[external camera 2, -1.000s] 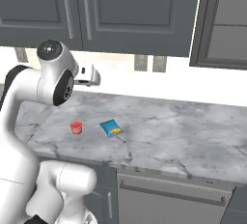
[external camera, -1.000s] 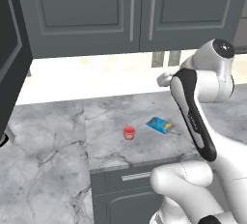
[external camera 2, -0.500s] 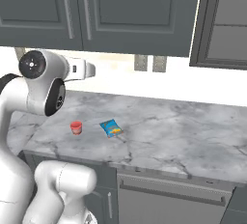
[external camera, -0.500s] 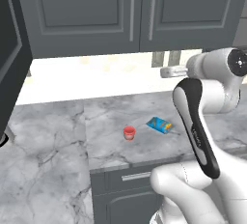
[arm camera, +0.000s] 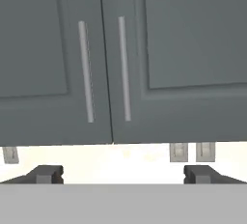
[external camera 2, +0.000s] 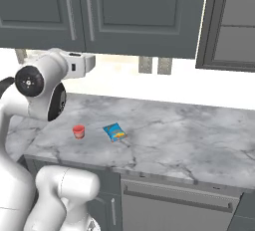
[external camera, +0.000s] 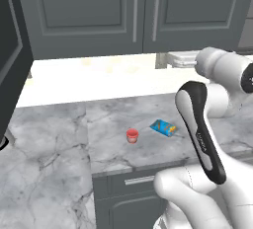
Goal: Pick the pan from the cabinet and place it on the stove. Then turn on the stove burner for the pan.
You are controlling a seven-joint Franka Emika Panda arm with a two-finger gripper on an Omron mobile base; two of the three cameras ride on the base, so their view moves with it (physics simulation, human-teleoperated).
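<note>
Compared with a second ago, our wrist sits higher and further back toward the base: in the left base view the gripper has risen a little and shifted slightly right, just under the wall doors; in the right base view the elbow joint has dropped lower left. The scene itself hasn't shifted, so the base is parked.

The cabinet (arm camera: pixel 111 59) is dead ahead of us in the hand view, both doors shut, the two silver bar handles (arm camera: pixel 86 71) side by side at the centre seam. The gripper (arm camera: pixel 123 174) sits below the door bottom edge, lined up roughly under the seam, well apart from the doors. The pan isn't visible to us; doors are closed.

The gripper's fingertips (arm camera: pixel 46 174) stand spread wide, nothing between them, touching nothing.

On the grey marble counter (external camera: pixel 54 149) we see a small red cup (external camera: pixel 132 135) and a blue packet (external camera: pixel 163 128) near it, both lying apart from the arm. Same pair in the right base view: red cup (external camera 2: pixel 78 131), blue packet (external camera 2: pixel 114 132).
</note>
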